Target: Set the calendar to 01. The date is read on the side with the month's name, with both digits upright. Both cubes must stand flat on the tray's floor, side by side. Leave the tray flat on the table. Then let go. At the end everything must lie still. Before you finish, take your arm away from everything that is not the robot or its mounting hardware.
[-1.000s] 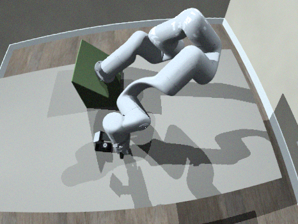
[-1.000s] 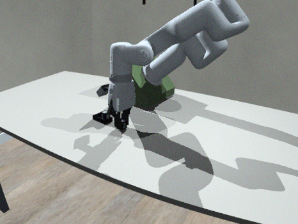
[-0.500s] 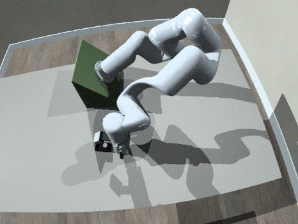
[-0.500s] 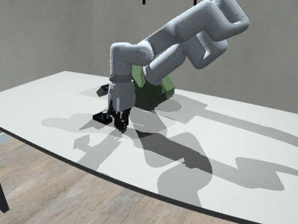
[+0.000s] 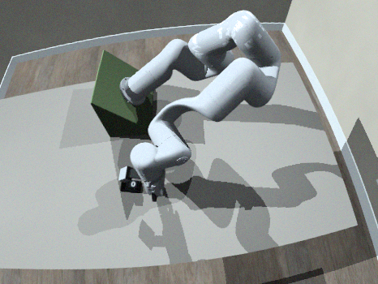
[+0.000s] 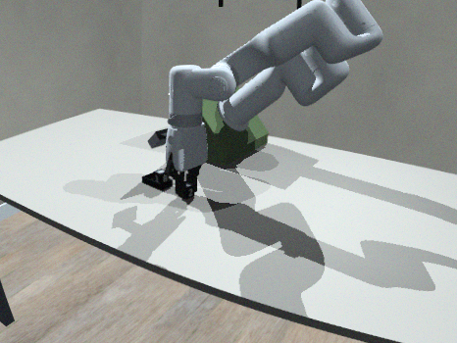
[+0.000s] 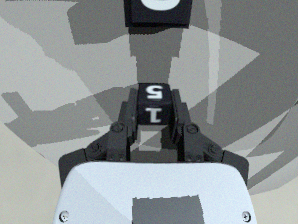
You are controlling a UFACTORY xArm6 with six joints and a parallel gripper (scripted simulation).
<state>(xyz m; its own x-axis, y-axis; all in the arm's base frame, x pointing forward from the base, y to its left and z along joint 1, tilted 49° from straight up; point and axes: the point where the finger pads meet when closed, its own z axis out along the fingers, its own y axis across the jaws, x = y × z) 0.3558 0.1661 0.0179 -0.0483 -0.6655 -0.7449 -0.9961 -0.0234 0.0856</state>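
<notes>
My gripper [image 5: 156, 195] [image 6: 186, 190] [image 7: 153, 100] is shut on a small black date cube [image 7: 154, 94]. In the wrist view this cube shows a white 5 on one face and a 1 on the face below it. It hangs low, at or just above the table. The second black cube [image 5: 132, 185] [image 6: 157, 178] sits in the black tray just beyond the fingers with its 0 face showing. The dark thing seen further back by the green block is the camera on my wrist.
A large green wedge block [image 5: 111, 91] [image 6: 230, 142] stands behind the gripper, with the arm's base against it. The pale table [image 5: 264, 195] [image 6: 343, 206] is flat, with no raised rim.
</notes>
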